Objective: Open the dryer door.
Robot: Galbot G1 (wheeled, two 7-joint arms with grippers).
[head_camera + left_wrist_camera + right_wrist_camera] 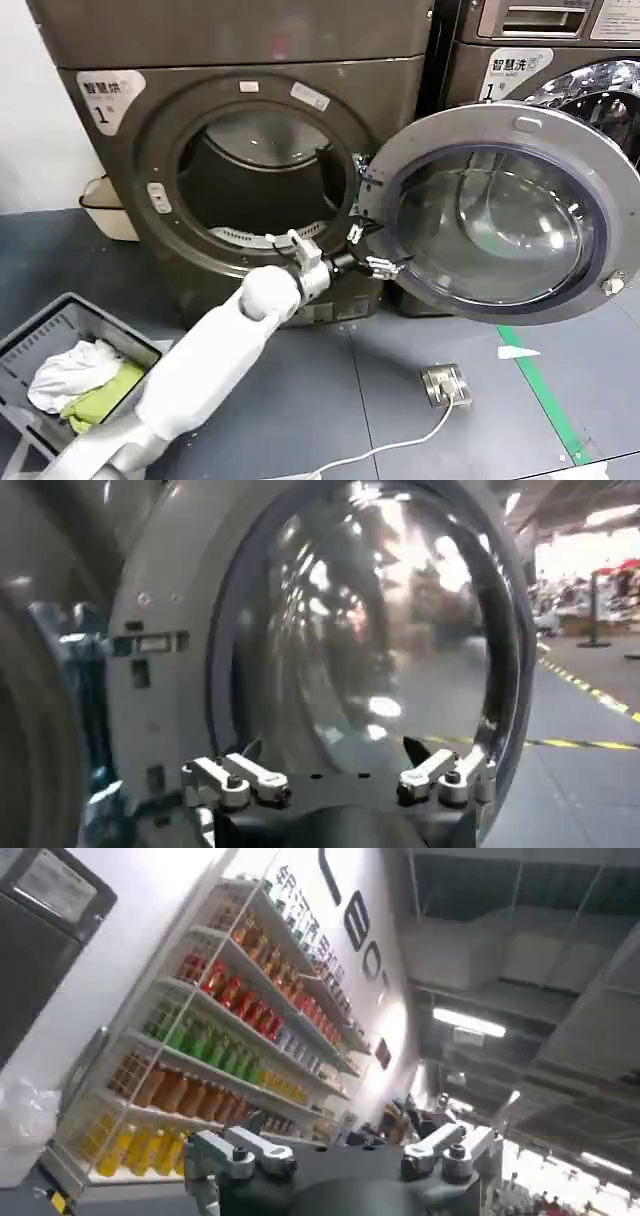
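Grey inner face of the dryer door (497, 215) is turned toward the robot; the door hangs swung out to the right of the dark drum opening (262, 185), hinged at that opening's right edge. The left gripper (366, 250) sits at the door's lower hinge side, fingers (235, 777) spread apart and grasping nothing, with the domed glass just ahead in the left wrist view. The right gripper (340, 1153) is parked away from the machine, fingers parted and empty, facing shelves of bottles (215, 1038). Judged step: final push; the door appears nearly fully open. The next move likely calls for drawing the left arm back clear of the door.
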